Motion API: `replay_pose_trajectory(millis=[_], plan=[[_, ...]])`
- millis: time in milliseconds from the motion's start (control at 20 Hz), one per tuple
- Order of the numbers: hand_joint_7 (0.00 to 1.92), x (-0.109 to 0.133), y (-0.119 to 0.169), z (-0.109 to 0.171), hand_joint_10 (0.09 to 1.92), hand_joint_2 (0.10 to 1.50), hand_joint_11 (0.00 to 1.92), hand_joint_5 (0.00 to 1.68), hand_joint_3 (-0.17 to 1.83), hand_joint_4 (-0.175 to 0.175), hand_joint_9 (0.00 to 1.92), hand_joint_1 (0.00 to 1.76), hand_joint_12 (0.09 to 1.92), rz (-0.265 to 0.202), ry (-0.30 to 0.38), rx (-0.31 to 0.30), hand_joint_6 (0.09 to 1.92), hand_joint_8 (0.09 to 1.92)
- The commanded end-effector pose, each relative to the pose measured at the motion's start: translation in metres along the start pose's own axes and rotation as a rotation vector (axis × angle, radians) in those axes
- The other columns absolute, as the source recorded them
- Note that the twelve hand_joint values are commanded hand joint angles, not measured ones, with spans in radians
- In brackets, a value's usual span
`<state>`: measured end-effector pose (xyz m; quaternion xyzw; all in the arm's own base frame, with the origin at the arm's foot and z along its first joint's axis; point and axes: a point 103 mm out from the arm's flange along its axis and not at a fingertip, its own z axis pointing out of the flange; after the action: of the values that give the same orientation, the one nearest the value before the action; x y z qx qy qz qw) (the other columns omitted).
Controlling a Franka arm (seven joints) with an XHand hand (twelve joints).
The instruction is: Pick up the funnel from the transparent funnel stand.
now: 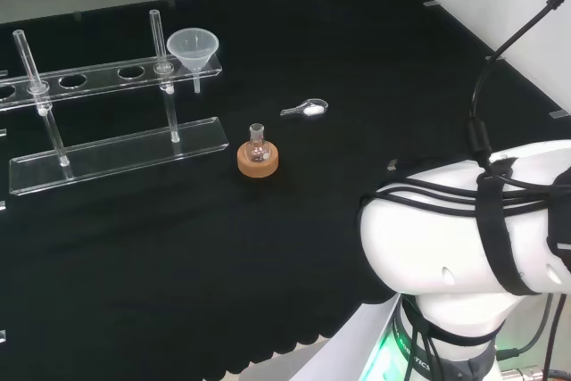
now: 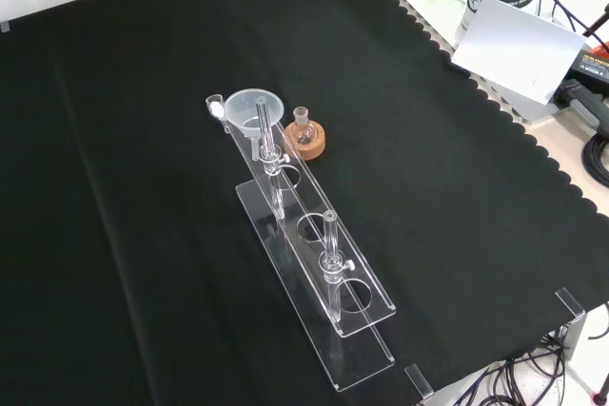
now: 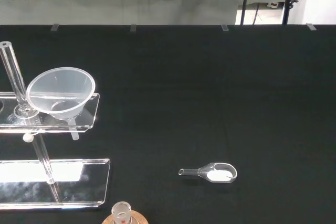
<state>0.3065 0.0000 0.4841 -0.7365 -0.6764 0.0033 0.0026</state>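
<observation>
Head view, left to right. The transparent funnel stand (image 1: 107,144) occupies the left part of the counter (image 1: 357,69), which is covered with black cloth. The stand consists of a flat clear base plate, two upright clear rods, and a raised upper rail pierced with round holes. The funnel (image 1: 193,49) sits upright in the hole at the right end of that rail, bowl above the rail, stem hanging below it. Nothing touches the funnel apart from the rail.

To the right of the base plate, near its end, stands a small glass flask (image 1: 258,142) on a cork ring (image 1: 258,162). The flask is upright and apart from the stand. Further right and farther back lies a small clear scoop (image 1: 306,109) holding a little white material, well apart from flask and stand.

At the right edge of the view rise the arm's own white links (image 1: 464,229), wrapped with black cables.

Front view: the funnel (image 2: 253,111) is at the far end of the stand (image 2: 324,263), with the flask on its cork ring (image 2: 305,140) just to its right.

Wrist view: the funnel (image 3: 61,93) rests in the end hole of the rail, the scoop (image 3: 215,172) lying well apart from it.

The state of the robot hand cannot be told from these views.
</observation>
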Motion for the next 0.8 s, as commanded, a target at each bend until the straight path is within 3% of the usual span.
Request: replay_pose_trajectory(millis=[50,150,200,400,500,800], plan=[[0.02,0.000,0.000,0.000,0.63,1.07,0.27,0.13,0.59,0.030,0.20,0.00,1.26,0.004,0.000,-0.009,0.21,0.53],[0.01,-0.005,0.001,0.000,0.62,1.11,0.24,0.17,0.51,0.030,0.20,0.00,1.31,0.003,0.020,-0.011,0.11,0.52],[0.01,-0.003,0.001,0.000,0.61,1.12,0.24,0.18,0.49,0.030,0.20,0.00,1.31,-0.008,-0.003,-0.007,0.09,0.52],[0.01,-0.003,0.002,-0.001,0.61,1.12,0.23,0.19,0.47,0.030,0.20,0.00,1.32,0.009,-0.004,-0.003,0.09,0.52],[0.01,-0.007,0.002,-0.001,0.61,1.12,0.23,0.19,0.47,0.030,0.20,0.00,1.32,-0.003,0.034,-0.014,0.09,0.52],[0.01,-0.006,0.015,0.003,0.61,1.12,0.23,0.19,0.47,0.031,0.20,0.00,1.32,0.024,0.019,-0.013,0.09,0.52]])
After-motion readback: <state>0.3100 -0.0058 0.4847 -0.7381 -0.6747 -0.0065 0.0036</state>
